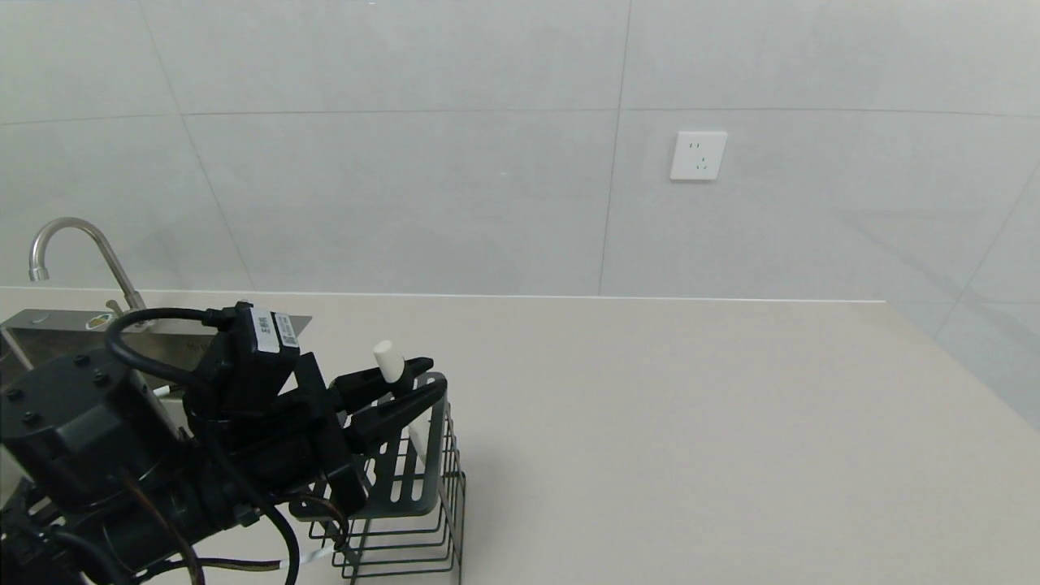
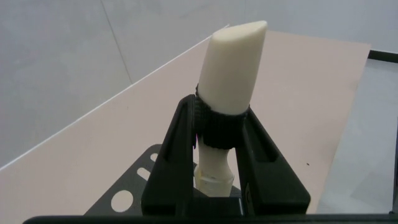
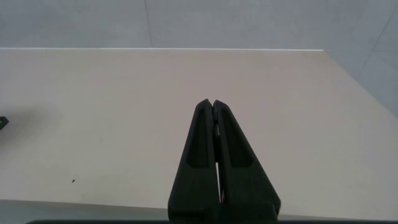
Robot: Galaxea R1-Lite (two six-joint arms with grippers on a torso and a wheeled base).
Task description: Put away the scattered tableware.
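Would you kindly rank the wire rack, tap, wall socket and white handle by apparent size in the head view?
Largest to smallest:
1. wire rack
2. tap
3. wall socket
4. white handle
The rack sits nearest the camera, which inflates its look.

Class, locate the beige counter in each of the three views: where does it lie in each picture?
Head view: the counter fills the lower half, below the tiled wall.
Left wrist view: behind the left gripper clamping the white handle.
Right wrist view: behind the shut right gripper.
Shared landmark: the seam where counter meets wall.
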